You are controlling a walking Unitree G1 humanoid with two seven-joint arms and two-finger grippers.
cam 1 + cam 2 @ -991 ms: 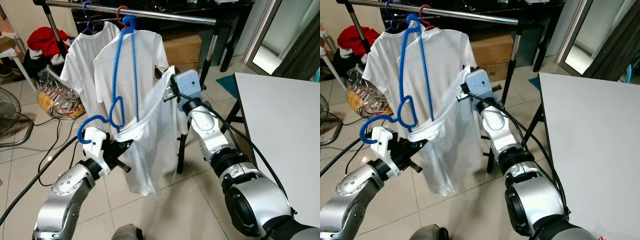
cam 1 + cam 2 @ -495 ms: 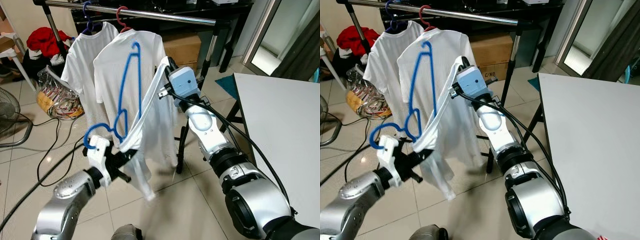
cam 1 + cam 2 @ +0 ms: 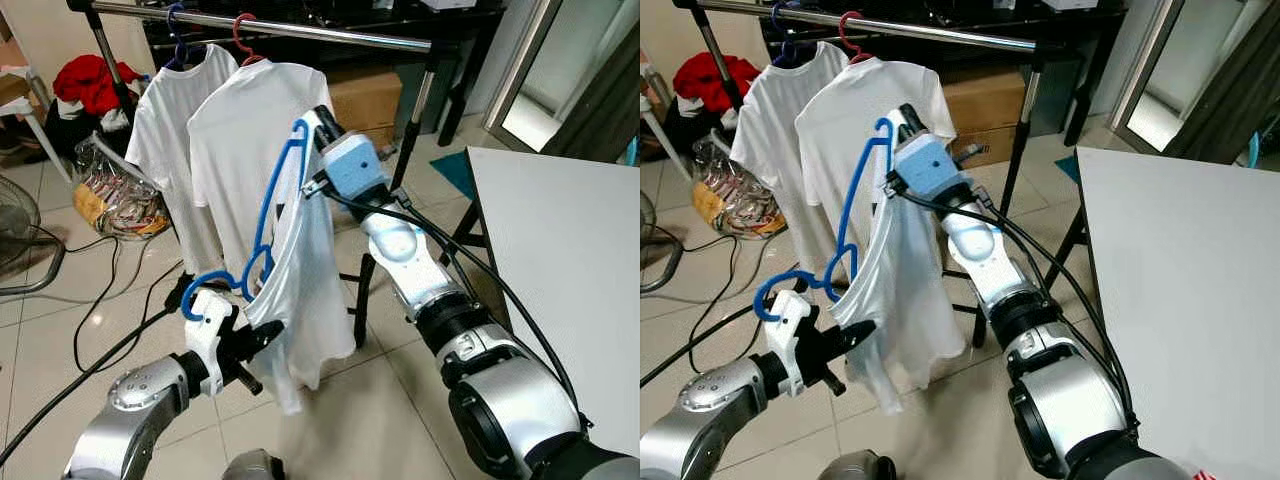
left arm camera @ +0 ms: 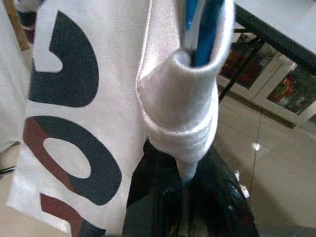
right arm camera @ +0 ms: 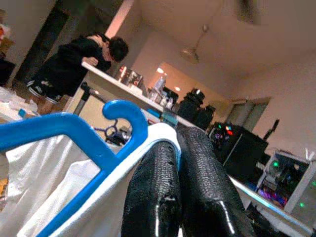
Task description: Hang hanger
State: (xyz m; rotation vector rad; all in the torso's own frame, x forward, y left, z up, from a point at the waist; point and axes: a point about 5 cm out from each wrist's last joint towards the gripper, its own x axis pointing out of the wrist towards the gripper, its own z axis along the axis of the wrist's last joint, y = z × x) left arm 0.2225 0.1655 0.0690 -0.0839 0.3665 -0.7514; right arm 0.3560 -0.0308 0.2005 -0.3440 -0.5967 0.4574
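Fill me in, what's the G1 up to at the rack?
It holds a white T-shirt on a blue hanger between both arms, below the rail. The right hand pinches the shirt's top end, the left hand grips the lower end by the hook. The hanger is not yet on the rail, where two other shirts hang.

Left end effector (image 3: 262,337) low, right end effector (image 3: 318,122) raised — both clamped.
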